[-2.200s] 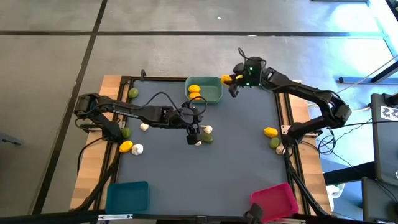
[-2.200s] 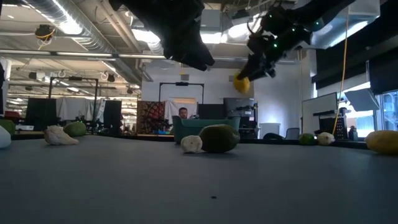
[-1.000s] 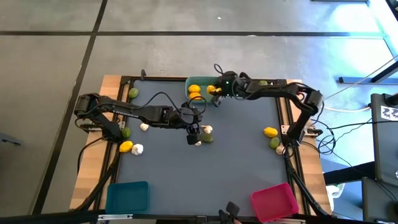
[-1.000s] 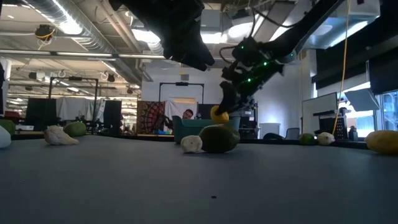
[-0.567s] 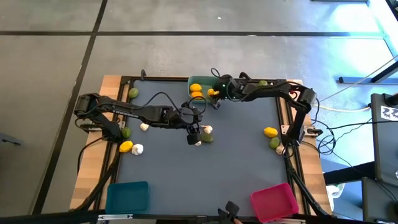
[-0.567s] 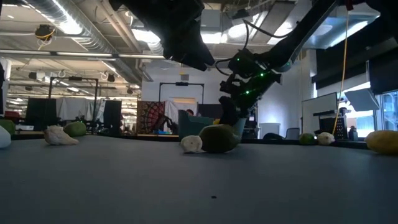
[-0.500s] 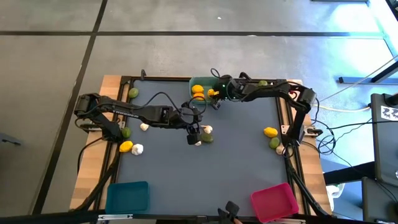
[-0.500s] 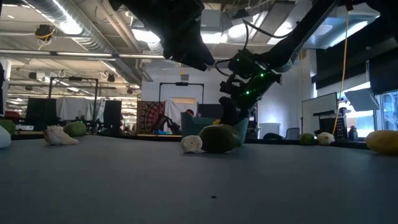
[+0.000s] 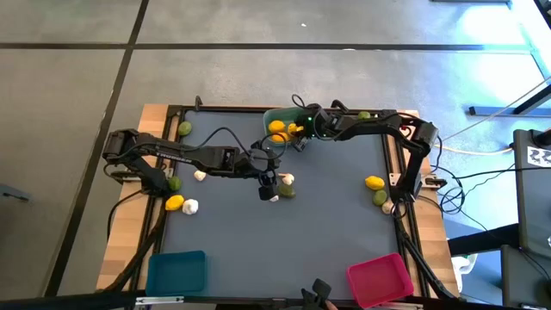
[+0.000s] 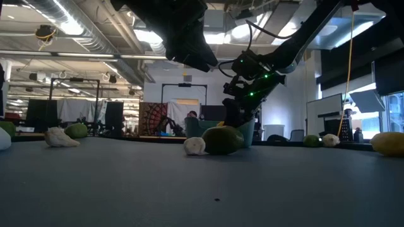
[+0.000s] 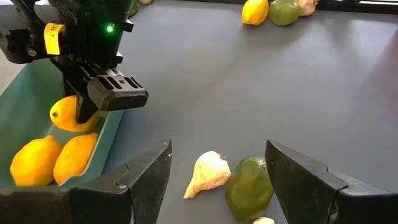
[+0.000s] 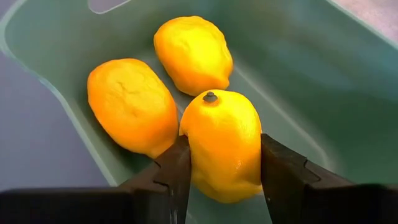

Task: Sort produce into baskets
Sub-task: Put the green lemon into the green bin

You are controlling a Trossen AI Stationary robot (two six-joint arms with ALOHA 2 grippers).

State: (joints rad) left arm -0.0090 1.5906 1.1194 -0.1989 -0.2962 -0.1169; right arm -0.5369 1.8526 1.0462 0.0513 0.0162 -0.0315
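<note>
My right gripper (image 12: 221,168) is shut on a yellow lemon (image 12: 222,144), low inside the teal basket (image 12: 298,68) at the table's far middle (image 9: 274,114). Two more lemons (image 12: 132,106) (image 12: 193,53) lie on the basket's floor beside it. My left gripper (image 11: 217,180) hangs open above a garlic bulb (image 11: 207,174) and a lime (image 11: 249,188) that lie side by side on the mat at the table's middle (image 9: 284,185). Nothing is between its fingers. My right gripper pinches the lemon by its two opposite sides (image 12: 189,149), one finger (image 12: 171,171) on each. The fingers slant down from the table's right. The lemon's stem end (image 12: 211,96) points away from the gripper. I cannot tell whether the lemon rests on the basket's floor.
A blue basket (image 9: 176,271) stands at the near left corner and a pink basket (image 9: 379,277) at the near right. Loose limes, lemons and garlic lie along the left edge (image 9: 175,202) and the right edge (image 9: 374,182). Between them the mat lies bare but for the garlic and the lime under my left gripper.
My right gripper has gone down into the teal basket with the lemon, tipping a little further down, and has kept shut on it. The basket with its two lemons has slid a little toward the table's right.
</note>
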